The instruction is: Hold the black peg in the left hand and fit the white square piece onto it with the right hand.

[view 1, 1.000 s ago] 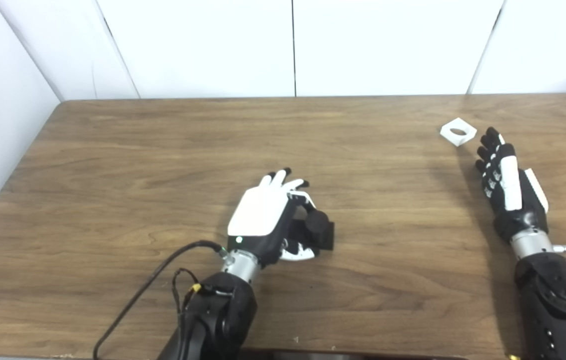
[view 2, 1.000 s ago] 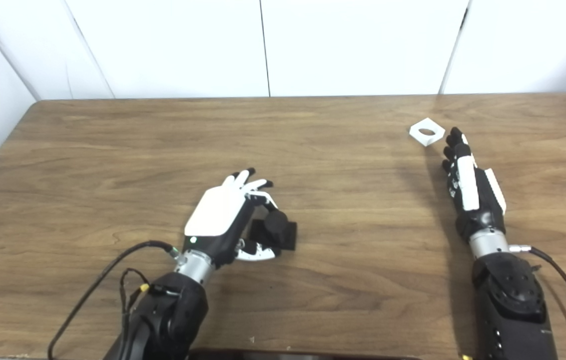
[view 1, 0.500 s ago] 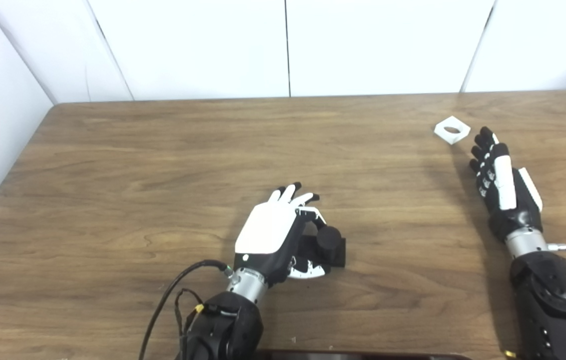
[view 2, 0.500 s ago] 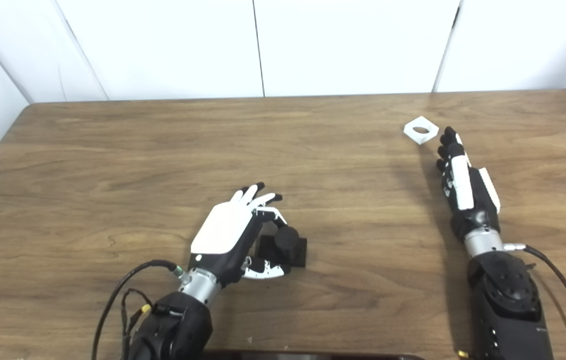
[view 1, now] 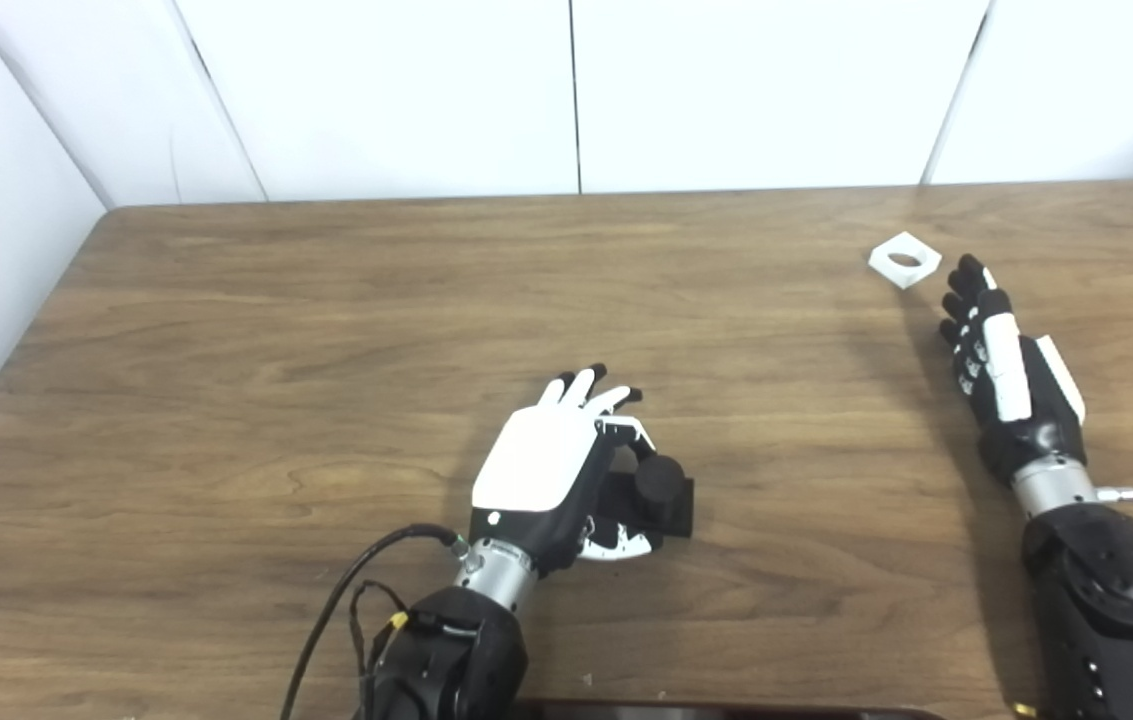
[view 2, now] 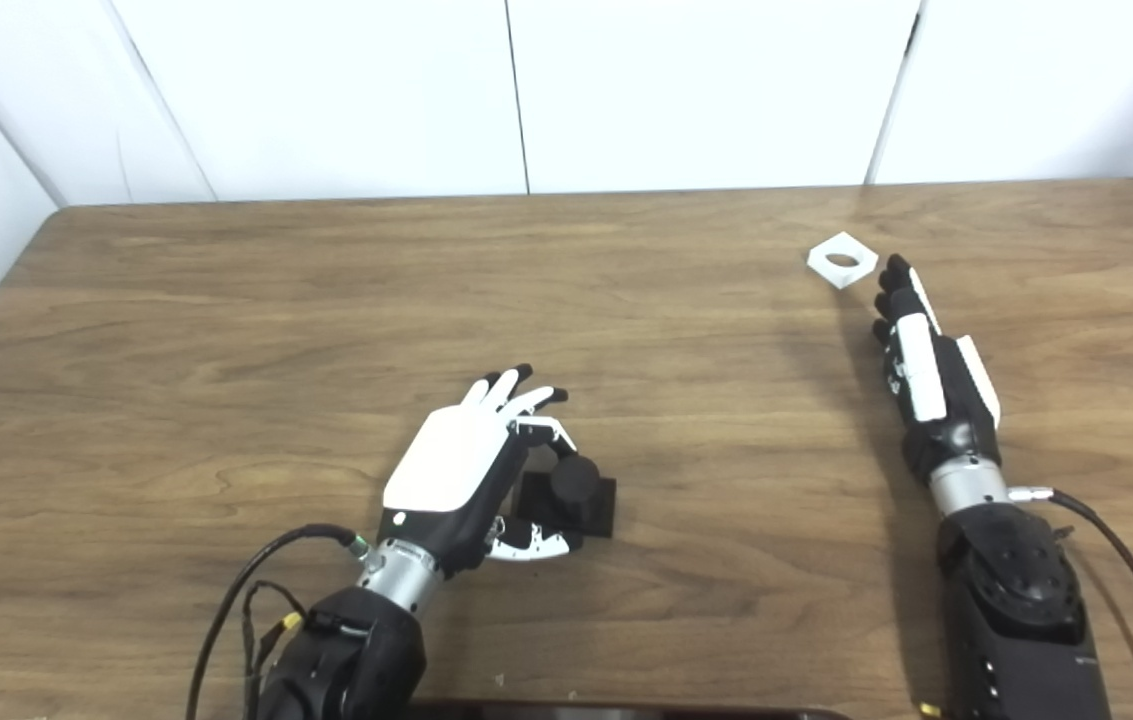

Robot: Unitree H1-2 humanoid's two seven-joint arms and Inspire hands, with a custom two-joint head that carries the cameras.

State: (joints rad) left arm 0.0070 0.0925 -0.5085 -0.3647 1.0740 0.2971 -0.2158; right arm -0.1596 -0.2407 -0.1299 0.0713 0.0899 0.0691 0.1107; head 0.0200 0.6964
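Observation:
The black peg (view 1: 661, 482), a short round post on a square black base, stands on the wooden table (view 1: 326, 320) near the front middle. My left hand (view 1: 538, 462) is cupped against its left side, index finger bent to the post and thumb below the base, fingers still apart. The white square piece (view 1: 904, 260), with a round hole, lies flat at the far right. My right hand (view 1: 1004, 372) lies open and flat, edge-on, with its fingertips a short way to the right of and just in front of the piece, not touching it.
White wall panels close off the table's back and left sides. A black cable (view 1: 346, 590) loops off the left forearm near the front edge. A dark strip (view 1: 726, 712) shows at the picture's bottom edge.
The whole picture shifted between one second ago and now, so the camera moved. Relative to the white piece, the left hand has moved a little to the front right, along with the peg; the right hand stands about where it was.

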